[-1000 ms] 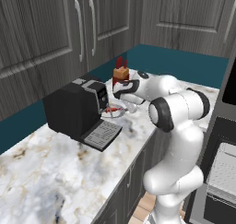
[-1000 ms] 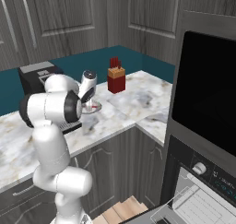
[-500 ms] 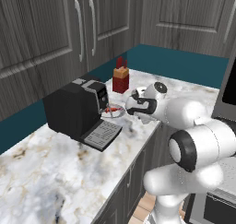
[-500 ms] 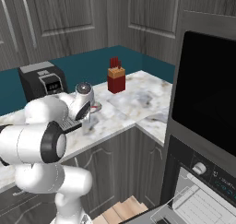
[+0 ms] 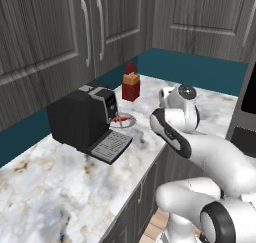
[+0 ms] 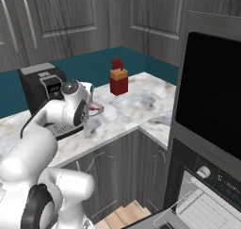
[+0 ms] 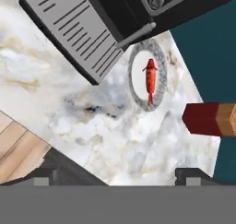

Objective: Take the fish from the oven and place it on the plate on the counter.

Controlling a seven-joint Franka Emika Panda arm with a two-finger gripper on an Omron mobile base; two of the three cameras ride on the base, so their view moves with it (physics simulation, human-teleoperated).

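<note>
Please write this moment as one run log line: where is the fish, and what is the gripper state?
fish: lying on plate | plate: on counter beside coffee machine | gripper: open, empty, apart from fish

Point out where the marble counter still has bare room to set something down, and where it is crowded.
Bare marble lies on the counter in front of the coffee machine, and past the red box toward the oven. It is crowded by the coffee machine's drip tray, where the plate holding the fish sits close to the red box.
</note>
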